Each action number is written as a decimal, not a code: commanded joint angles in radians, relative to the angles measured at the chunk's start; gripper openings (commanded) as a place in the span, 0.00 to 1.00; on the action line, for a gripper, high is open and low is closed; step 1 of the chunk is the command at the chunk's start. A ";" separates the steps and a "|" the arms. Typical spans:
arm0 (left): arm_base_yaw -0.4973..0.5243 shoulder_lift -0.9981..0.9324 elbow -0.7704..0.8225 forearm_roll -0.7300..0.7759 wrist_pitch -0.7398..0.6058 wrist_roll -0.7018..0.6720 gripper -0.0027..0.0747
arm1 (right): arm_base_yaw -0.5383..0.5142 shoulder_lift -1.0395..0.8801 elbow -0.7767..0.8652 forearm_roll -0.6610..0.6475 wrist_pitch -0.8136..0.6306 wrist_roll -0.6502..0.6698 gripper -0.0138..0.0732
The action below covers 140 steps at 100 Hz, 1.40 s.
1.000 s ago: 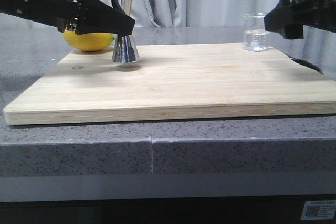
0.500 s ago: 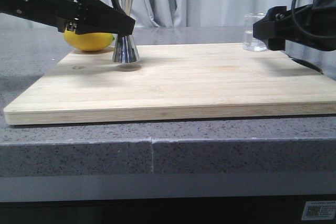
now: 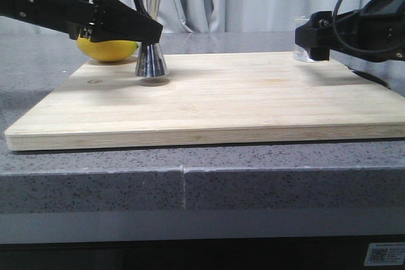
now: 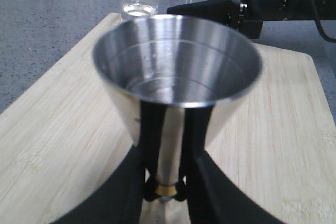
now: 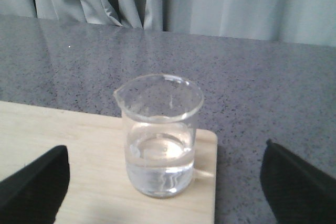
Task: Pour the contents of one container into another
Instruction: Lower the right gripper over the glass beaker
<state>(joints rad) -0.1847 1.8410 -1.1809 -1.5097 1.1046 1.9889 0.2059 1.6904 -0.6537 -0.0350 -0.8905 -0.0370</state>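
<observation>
Holding jigger [image 3: 147, 23] waist clamped in my left gripper [image 4: 167, 191]; right gripper [image 5: 163, 182] spread wide, flanking beaker [image 5: 159, 135], untouched.

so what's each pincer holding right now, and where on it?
Left pincer clamps the jigger at its narrow gold-banded waist. Right pincer holds nothing: open, fingers either side of the beaker, not touching.

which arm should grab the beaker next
Right. Its open fingers already flank the glass beaker at the board's far right corner, while the left gripper is occupied, shut on the steel jigger.
</observation>
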 commanded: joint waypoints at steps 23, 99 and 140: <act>-0.008 -0.043 -0.032 -0.068 0.055 -0.009 0.15 | -0.003 0.014 -0.073 -0.010 -0.074 0.000 0.93; -0.008 -0.043 -0.032 -0.064 0.055 -0.014 0.15 | -0.008 0.112 -0.198 -0.018 -0.027 0.000 0.93; -0.008 -0.043 -0.032 -0.063 0.055 -0.015 0.15 | -0.012 0.117 -0.198 -0.018 -0.029 0.000 0.93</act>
<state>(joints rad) -0.1847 1.8410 -1.1809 -1.5032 1.1066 1.9843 0.2059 1.8486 -0.8267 -0.0428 -0.8392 -0.0370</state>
